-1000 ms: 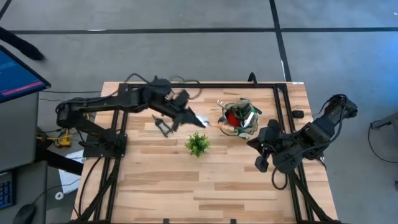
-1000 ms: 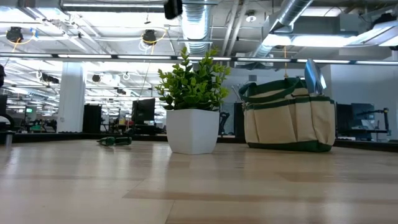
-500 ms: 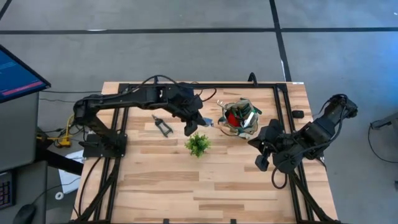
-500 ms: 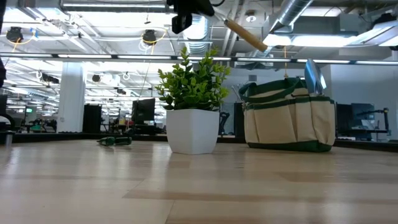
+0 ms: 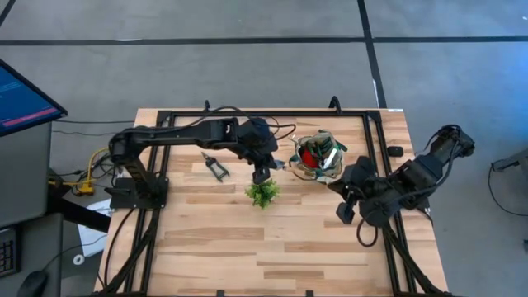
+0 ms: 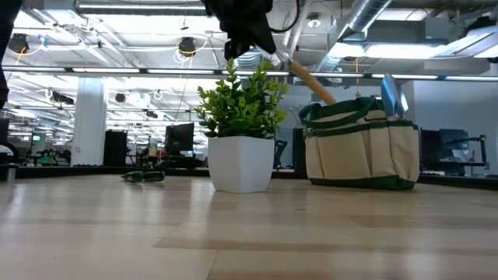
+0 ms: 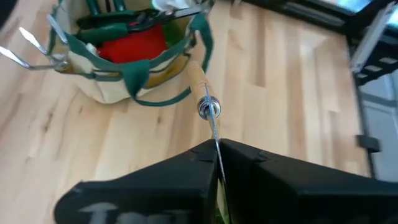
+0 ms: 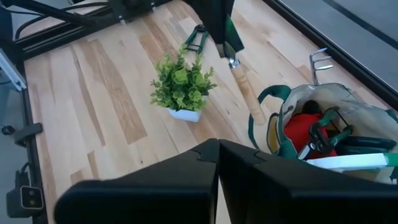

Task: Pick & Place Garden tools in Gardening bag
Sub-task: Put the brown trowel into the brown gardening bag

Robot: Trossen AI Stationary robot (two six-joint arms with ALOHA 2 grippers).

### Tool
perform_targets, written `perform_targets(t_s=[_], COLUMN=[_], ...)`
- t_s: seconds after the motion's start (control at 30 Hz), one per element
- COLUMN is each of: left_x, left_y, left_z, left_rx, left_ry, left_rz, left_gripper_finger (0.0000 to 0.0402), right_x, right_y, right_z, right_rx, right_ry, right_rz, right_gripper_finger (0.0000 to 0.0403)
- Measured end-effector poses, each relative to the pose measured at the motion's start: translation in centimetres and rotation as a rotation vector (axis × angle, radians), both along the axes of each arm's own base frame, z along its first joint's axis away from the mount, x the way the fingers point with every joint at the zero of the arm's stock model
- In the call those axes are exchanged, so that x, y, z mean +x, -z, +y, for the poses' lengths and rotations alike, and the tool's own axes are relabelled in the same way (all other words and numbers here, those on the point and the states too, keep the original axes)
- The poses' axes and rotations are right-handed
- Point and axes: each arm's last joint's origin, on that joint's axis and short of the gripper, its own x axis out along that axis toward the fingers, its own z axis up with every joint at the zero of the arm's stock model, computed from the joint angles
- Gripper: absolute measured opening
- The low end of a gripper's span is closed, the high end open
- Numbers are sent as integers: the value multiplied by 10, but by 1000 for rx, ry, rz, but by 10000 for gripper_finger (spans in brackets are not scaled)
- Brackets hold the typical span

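The wooden-handled trowel (image 8: 244,87) hangs above the counter (image 5: 247,239), its handle end pointing at the gardening bag (image 5: 317,157), which sits at about 1 o'clock of the counter's middle. The left gripper (image 5: 266,162) is clamped tight on the trowel's metal end, just above the potted plant (image 5: 262,192). Pruning shears (image 5: 215,167) lie at 9 o'clock of the plant. The right gripper (image 5: 345,211), fingers closed and empty, waits at 4 o'clock of the bag.

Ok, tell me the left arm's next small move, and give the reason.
Probably carry on toward the gardening bag: the left gripper, shut on the wooden-handled tool, hangs above the potted plant, and the handle's end is only at the bag's rim, not over the opening.
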Motion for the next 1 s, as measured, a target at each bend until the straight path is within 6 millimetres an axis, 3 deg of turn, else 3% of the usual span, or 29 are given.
perform_targets(t_s=[0.43,0.67,1.0], left_x=[4,-9,-18], left_y=[3,-14,-12], left_z=[4,0,-5], left_rx=[62,80,89], left_ry=[-5,12,23], left_rz=[-12,-35,39], left_gripper_finger=[0,0,0], right_x=[3,6,18], right_y=[2,26,64], right_z=[-4,-1,-15], right_rx=[12,33,76], right_ry=[14,1,58], right_rz=[16,96,218], right_gripper_finger=[0,0,0])
